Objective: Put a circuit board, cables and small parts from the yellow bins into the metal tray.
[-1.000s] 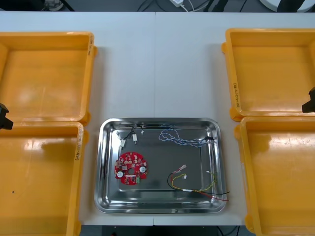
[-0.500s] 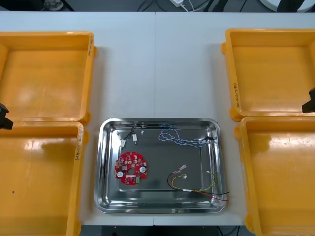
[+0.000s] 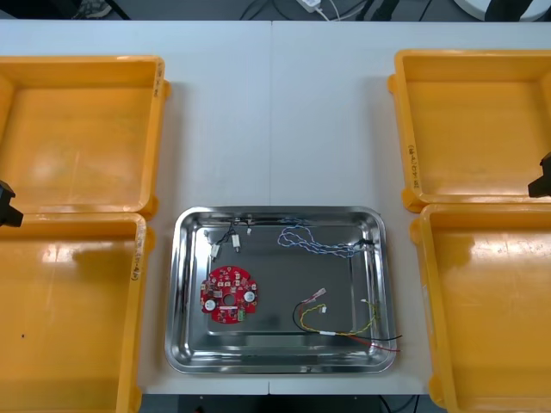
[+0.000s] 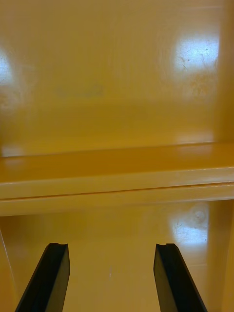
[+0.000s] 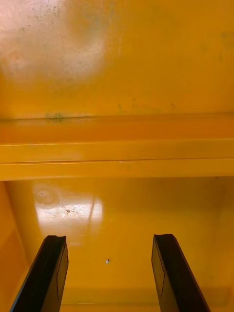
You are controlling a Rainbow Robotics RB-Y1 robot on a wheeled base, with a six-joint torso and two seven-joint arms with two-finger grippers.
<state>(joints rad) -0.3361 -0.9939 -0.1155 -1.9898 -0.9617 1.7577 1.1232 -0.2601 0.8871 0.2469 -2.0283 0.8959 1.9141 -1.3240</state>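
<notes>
The shiny metal tray (image 3: 182, 344) lies at the front middle of the table. In it are a round red circuit board (image 3: 228, 294), a twisted blue and white cable (image 3: 312, 241), a black cable with small metal parts (image 3: 229, 238) and a red and yellow cable (image 3: 349, 331). My left gripper (image 3: 7, 203) is parked at the left edge over the left yellow bins; in the left wrist view it (image 5: 109, 273) stands open over bare bin floor. My right gripper (image 3: 542, 177) waits at the right edge; in the right wrist view it (image 4: 112, 275) is open with nothing between its fingers.
Two yellow bins stand on each side: far left (image 3: 82, 129), near left (image 3: 69, 318), far right (image 3: 473, 129), near right (image 3: 491, 310). Their floors look bare. The joined rims of two bins cross the left wrist view (image 5: 117, 156) and the right wrist view (image 4: 117, 180).
</notes>
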